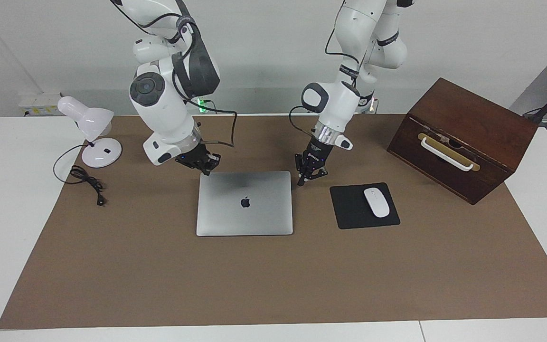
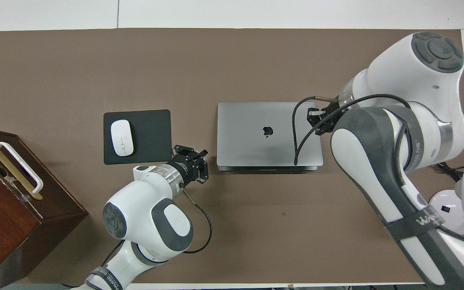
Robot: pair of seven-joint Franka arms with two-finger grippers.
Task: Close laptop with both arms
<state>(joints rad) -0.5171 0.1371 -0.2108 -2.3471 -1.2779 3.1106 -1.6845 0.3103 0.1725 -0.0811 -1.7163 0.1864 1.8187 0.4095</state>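
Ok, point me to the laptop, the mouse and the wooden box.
laptop (image 1: pixel 254 216): facing view, bare lid below the logo.
mouse (image 1: pixel 376 202): facing view, middle of its top.
wooden box (image 1: pixel 473 116): facing view, sloping top panel.
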